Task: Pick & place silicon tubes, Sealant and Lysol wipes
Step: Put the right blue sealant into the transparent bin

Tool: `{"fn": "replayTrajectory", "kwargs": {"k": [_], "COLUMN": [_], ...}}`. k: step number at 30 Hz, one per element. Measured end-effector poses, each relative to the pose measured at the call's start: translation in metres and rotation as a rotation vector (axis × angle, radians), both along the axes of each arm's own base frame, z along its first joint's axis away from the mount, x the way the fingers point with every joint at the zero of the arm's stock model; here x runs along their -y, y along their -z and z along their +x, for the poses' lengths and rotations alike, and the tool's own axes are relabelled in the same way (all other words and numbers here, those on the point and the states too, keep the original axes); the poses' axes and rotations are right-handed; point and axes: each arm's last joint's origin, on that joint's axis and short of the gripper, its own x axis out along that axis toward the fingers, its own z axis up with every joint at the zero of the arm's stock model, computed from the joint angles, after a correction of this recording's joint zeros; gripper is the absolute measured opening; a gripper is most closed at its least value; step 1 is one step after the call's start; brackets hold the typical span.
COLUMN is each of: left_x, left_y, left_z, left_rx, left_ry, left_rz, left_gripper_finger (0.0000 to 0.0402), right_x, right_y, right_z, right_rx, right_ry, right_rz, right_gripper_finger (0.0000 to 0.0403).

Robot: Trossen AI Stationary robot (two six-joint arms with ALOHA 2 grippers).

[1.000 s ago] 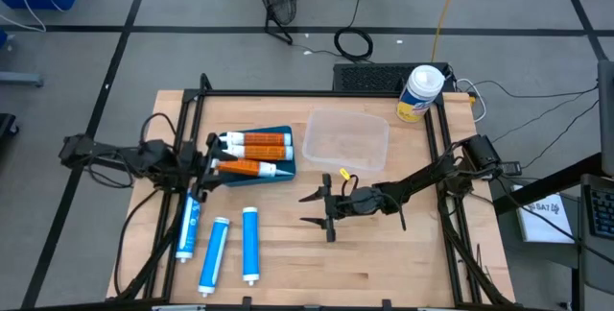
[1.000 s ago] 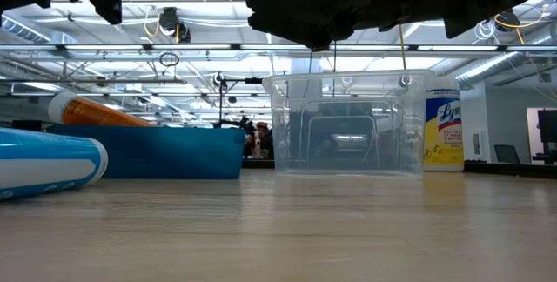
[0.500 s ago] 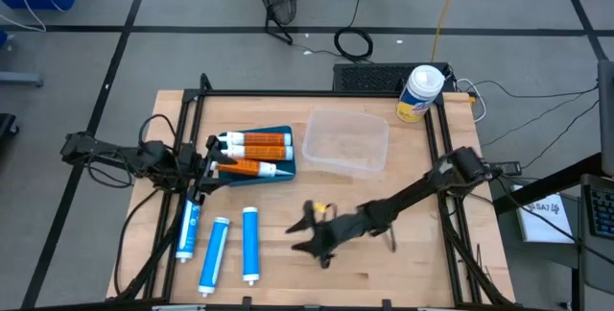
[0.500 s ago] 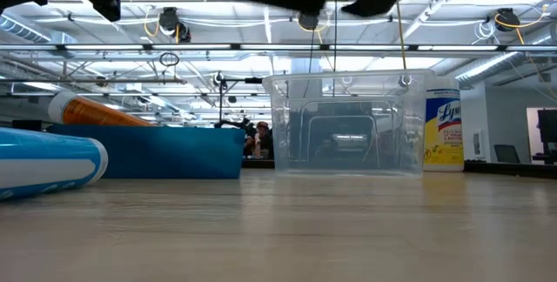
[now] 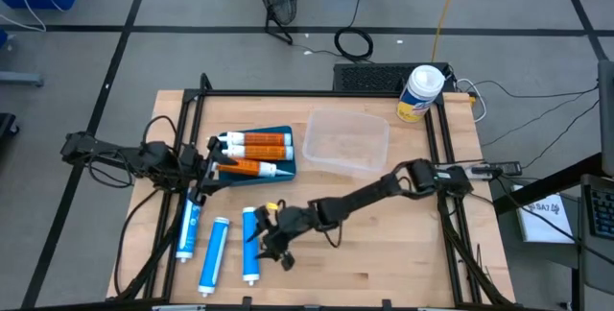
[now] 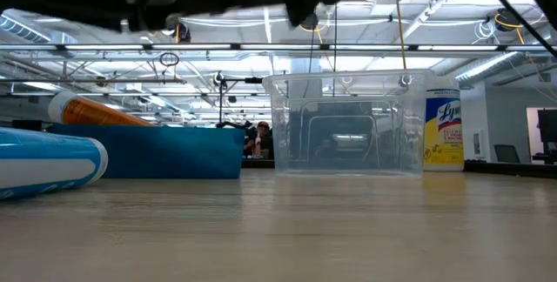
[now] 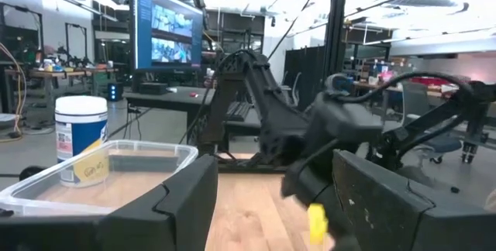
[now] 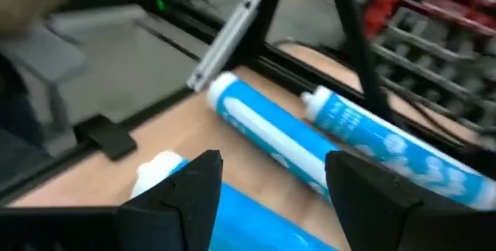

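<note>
Right gripper (image 5: 271, 243) over rightmost blue tube (image 5: 250, 244), desk's 7 o'clock, parted, holding nothing | left gripper (image 5: 207, 164) at blue tray (image 5: 280, 173), grip unclear

You've got a pale wood table (image 5: 384, 253), matt, w/ visible grain. Clear plastic bin (image 5: 346, 141), smooth & see-thru. Blue tubes (image 5: 250, 245) look like glossy plastic, white caps. Wipes canister (image 5: 419, 93): shiny yellow label, white plastic lid. Black metal frame (image 5: 317, 94), matt, same for the arms
</note>
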Motion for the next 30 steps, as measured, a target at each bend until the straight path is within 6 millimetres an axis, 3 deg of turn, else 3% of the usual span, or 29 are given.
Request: {"fn": "replayTrajectory", "kwargs": {"k": [5,10,16,19,23,26,30], "left_x": [0.000,0.000,0.000,0.000,0.001,0.004,0.015], "left_y": [0.001,0.001,0.002,0.008,0.025,0.029,0.030], "left_z": [0.000,0.000,0.000,0.001,0.007,0.014,0.028], "left_rx": [-0.014,-0.013,-0.022,-0.086,-0.266,-0.308,-0.398], "left_ry": [0.000,0.000,0.000,0.001,0.006,0.017,0.059], "left_rz": [0.004,0.004,0.006,0.014,-0.028,-0.118,-0.140], "left_gripper_finger": [0.0255,0.0255,0.0255,0.0255,0.0255,0.0255,0.0255], "right_x": [0.013,0.020,0.023,0.022,0.015,0.012,0.013], "right_y": [0.026,0.055,0.066,0.057,0.021,-0.014,-0.036], "right_z": [0.016,0.021,0.022,0.019,0.005,-0.014,-0.045], "right_rx": [0.013,-0.033,-0.055,-0.100,-0.189,-0.286,-0.498], "right_ry": [-0.074,-0.054,0.019,0.047,0.056,0.118,0.311], "right_rz": [0.112,0.111,0.089,0.061,-0.006,-0.084,-0.183], "right_gripper_finger": [0.0211,0.0204,0.0196,0.0196,0.0196,0.0196,0.0193]}}
